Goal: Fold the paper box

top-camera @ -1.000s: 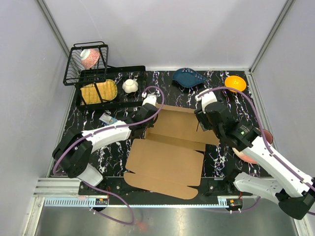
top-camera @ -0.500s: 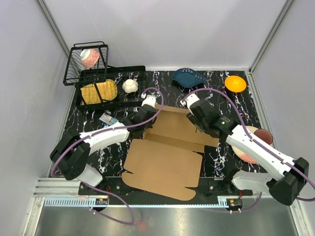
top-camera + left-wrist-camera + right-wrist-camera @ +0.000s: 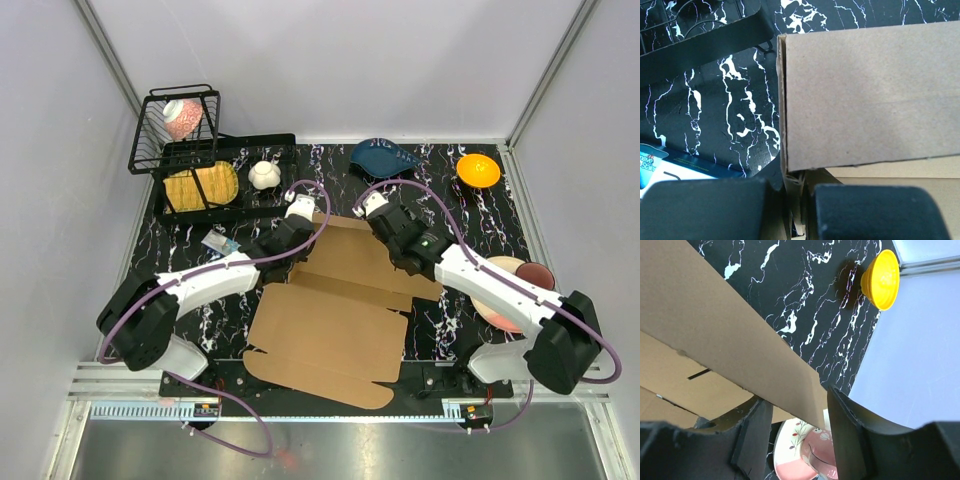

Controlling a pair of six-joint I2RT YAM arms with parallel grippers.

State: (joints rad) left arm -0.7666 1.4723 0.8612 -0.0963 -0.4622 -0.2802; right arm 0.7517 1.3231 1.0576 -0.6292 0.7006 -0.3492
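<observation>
The paper box (image 3: 335, 325) is a brown cardboard sheet lying mostly flat on the black marbled table (image 3: 450, 195), with its far panel raised. My left gripper (image 3: 290, 238) is at the sheet's far left corner. In the left wrist view the left gripper (image 3: 795, 210) is shut on a folded cardboard flap (image 3: 792, 192), below the raised panel (image 3: 865, 95). My right gripper (image 3: 395, 235) is at the far right end of the raised panel. In the right wrist view the right gripper (image 3: 797, 432) stands open, and the panel's corner (image 3: 807, 395) sits between its fingers (image 3: 752, 435) with gaps on both sides.
A black rack (image 3: 215, 180) with a wire basket (image 3: 175, 125) stands at the far left, beside a white pot (image 3: 264, 175). A blue dish (image 3: 385, 158) and a yellow bowl (image 3: 478, 170) sit at the back. A pink and white plate (image 3: 505, 295) lies at the right, and a small packet (image 3: 218, 242) at the left.
My right arm has swung left along the raised far panel and its jaws have narrowed around the panel's end. The sheet's near edge shifted slightly left. The left gripper kept its hold.
</observation>
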